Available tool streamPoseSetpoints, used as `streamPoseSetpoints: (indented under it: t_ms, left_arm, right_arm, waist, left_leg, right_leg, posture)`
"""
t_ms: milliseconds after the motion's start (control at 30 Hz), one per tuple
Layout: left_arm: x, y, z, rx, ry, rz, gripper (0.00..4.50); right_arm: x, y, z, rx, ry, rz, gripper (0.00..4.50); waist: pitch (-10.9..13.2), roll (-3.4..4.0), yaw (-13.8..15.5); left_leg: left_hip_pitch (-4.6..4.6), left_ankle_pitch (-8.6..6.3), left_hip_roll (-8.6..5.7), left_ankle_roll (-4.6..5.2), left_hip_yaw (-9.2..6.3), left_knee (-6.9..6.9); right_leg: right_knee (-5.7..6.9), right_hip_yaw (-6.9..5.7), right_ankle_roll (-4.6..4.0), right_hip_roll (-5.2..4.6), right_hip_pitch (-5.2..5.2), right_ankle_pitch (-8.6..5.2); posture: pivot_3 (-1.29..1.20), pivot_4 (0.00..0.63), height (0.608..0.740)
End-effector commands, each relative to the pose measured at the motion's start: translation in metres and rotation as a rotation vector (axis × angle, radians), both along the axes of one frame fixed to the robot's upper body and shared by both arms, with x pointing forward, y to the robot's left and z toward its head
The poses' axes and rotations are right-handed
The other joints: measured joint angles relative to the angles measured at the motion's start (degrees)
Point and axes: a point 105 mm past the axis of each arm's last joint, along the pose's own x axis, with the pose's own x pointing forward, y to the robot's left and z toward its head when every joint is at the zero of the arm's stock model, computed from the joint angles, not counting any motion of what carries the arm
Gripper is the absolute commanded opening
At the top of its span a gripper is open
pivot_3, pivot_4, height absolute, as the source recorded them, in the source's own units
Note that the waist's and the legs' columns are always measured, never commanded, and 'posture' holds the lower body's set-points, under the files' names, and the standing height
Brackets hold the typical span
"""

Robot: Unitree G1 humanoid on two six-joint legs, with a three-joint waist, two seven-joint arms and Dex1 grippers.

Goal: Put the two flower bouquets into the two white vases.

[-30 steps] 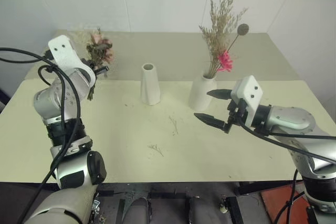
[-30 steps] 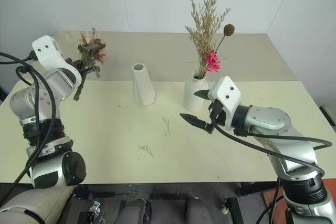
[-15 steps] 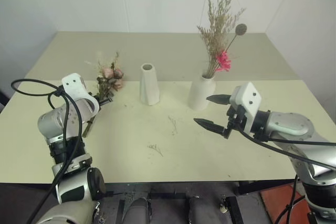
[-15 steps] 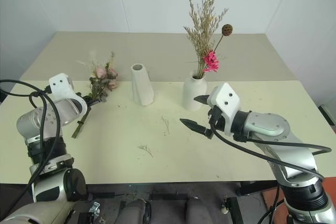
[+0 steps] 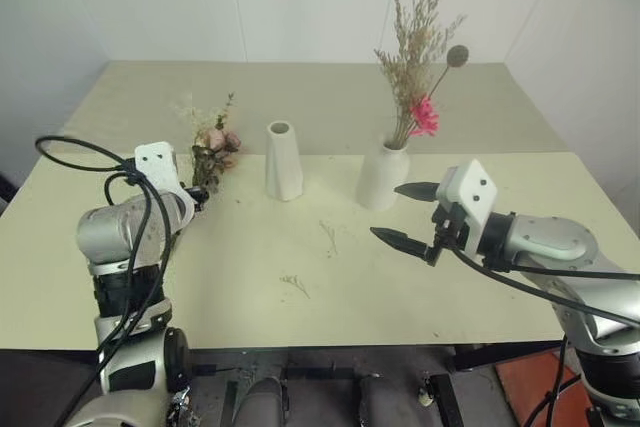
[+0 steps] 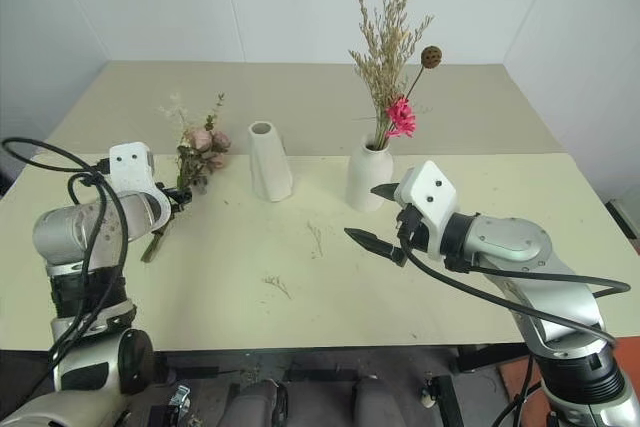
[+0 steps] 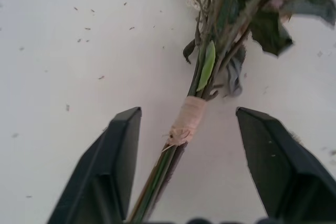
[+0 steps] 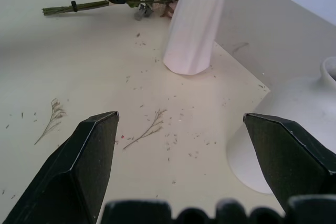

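The pale pink rose bouquet [image 5: 212, 144] lies on the table left of the tall cone vase [image 5: 283, 161], which is empty. In the left wrist view my left gripper [image 7: 187, 115] is open. Its fingers stand apart on either side of the bouquet's taped stems [image 7: 188, 121] without touching them. The pink daisy bouquet [image 5: 418, 67] stands in the rounded vase [image 5: 384, 176]. My right gripper [image 5: 390, 213] hovers open and empty just in front of that vase.
Loose twig scraps [image 5: 297, 285] and another sprig [image 5: 330, 236] lie on the cream table [image 5: 300, 317] in front of the vases. A white wall rises behind the table's far edge. The right wrist view shows the cone vase [image 8: 197, 24] and rounded vase [image 8: 294, 135].
My left arm has come down from holding the rose bouquet in the air to table level. Its gripper has opened, and the bouquet now rests on the table. The right arm stayed put.
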Motion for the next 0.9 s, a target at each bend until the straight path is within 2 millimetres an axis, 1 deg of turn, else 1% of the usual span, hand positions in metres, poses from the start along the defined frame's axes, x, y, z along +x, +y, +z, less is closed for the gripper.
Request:
streamPoseSetpoints:
  t_ms: [33, 200, 333, 433, 533, 667, 800, 833, 867, 900]
  left_arm:
    - [0.000, 0.000, 0.010, 0.052, -0.036, -0.034, 3.57]
    - [0.002, 0.000, 0.010, 0.067, -0.041, -0.089, 3.57]
    - [0.010, -0.002, 0.011, 0.072, -0.061, -0.133, 3.57]
    - [0.020, -0.005, 0.009, 0.015, -0.078, -0.159, 3.57]
    - [0.026, -0.009, 0.004, 0.003, -0.086, -0.191, 2.99]
    - [0.033, -0.012, 0.000, 0.008, -0.091, -0.201, 1.64]
    - [0.035, -0.012, 0.000, 0.016, -0.105, -0.206, 0.30]
    - [0.035, -0.010, 0.001, 0.017, -0.111, -0.203, 0.16]
    - [0.035, -0.009, 0.002, 0.018, -0.115, -0.200, 0.16]
    - [0.036, -0.009, 0.007, 0.004, -0.141, -0.196, 0.16]
  right_arm:
    - [-0.003, 0.004, 0.008, 0.006, -0.045, 0.019, 4.50]
    - [-0.003, 0.004, 0.005, 0.006, -0.044, 0.012, 4.50]
    - [-0.003, 0.004, 0.003, 0.006, -0.043, 0.006, 4.50]
    - [-0.003, 0.004, 0.003, 0.006, -0.043, 0.001, 4.50]
    - [-0.003, 0.004, 0.003, 0.005, -0.048, -0.007, 4.50]
    - [-0.004, 0.003, 0.004, 0.002, -0.051, -0.014, 4.50]
    - [-0.005, 0.001, 0.004, -0.005, -0.051, -0.024, 4.50]
    - [-0.005, 0.000, 0.004, -0.006, -0.050, -0.027, 4.50]
    - [-0.005, 0.000, 0.004, -0.007, -0.050, -0.028, 4.50]
    - [-0.006, -0.001, 0.004, -0.007, -0.048, -0.031, 4.50]
  waist:
    - [0.00, 0.00, -0.01]
    - [0.00, 0.00, 0.02]
    - [0.00, 0.00, 0.03]
    - [0.00, 0.00, 0.09]
    - [0.00, 0.00, 0.08]
    - [0.00, 0.00, 0.07]
    - [0.00, 0.00, 0.04]
    - [0.00, 0.00, 0.03]
    - [0.00, 0.00, 0.04]
    - [0.00, 0.00, 0.03]
  left_leg:
    - [0.00, 0.00, 0.00, 0.00, 0.00, 0.00]
    - [0.00, 0.00, 0.00, 0.00, 0.00, 0.01]
    - [0.00, 0.00, 0.00, 0.00, 0.02, 0.01]
    - [0.00, 0.00, 0.00, 0.00, 0.02, 0.01]
    - [-0.01, 0.01, -0.01, 0.00, 0.02, 0.03]
    - [-0.03, 0.01, 0.00, 0.00, 0.02, 0.02]
    - [-0.04, 0.01, 0.00, 0.00, 0.02, 0.02]
    - [-0.04, 0.01, 0.00, 0.00, 0.02, 0.02]
    - [-0.03, 0.01, 0.00, 0.00, 0.02, 0.02]
    - [-0.03, 0.01, 0.00, 0.00, 0.02, 0.02]
  right_leg:
    - [0.00, 0.00, 0.00, 0.00, 0.00, 0.00]
    - [0.00, 0.00, 0.00, 0.00, 0.00, 0.00]
    - [0.00, 0.00, 0.00, -0.01, 0.01, 0.00]
    - [-0.01, -0.01, 0.00, -0.01, 0.01, 0.00]
    - [-0.01, -0.02, 0.00, -0.01, 0.01, 0.00]
    - [-0.01, -0.02, 0.00, -0.01, 0.00, 0.00]
    - [-0.01, -0.02, 0.00, 0.00, 0.00, 0.00]
    - [-0.01, -0.02, 0.00, 0.00, 0.00, 0.00]
    - [0.00, -0.02, 0.00, 0.00, 0.00, 0.00]
    - [0.00, -0.02, 0.00, 0.00, 0.00, 0.00]
  posture:
    - [0.00, 0.150, 0.740]
    - [0.00, 0.150, 0.740]
    - [0.00, 0.150, 0.740]
    - [0.00, 0.150, 0.740]
    - [0.00, 0.150, 0.740]
    - [0.00, 0.150, 0.740]
    - [0.00, 0.150, 0.740]
    - [0.00, 0.150, 0.740]
    - [0.00, 0.150, 0.740]
    - [0.00, 0.150, 0.740]
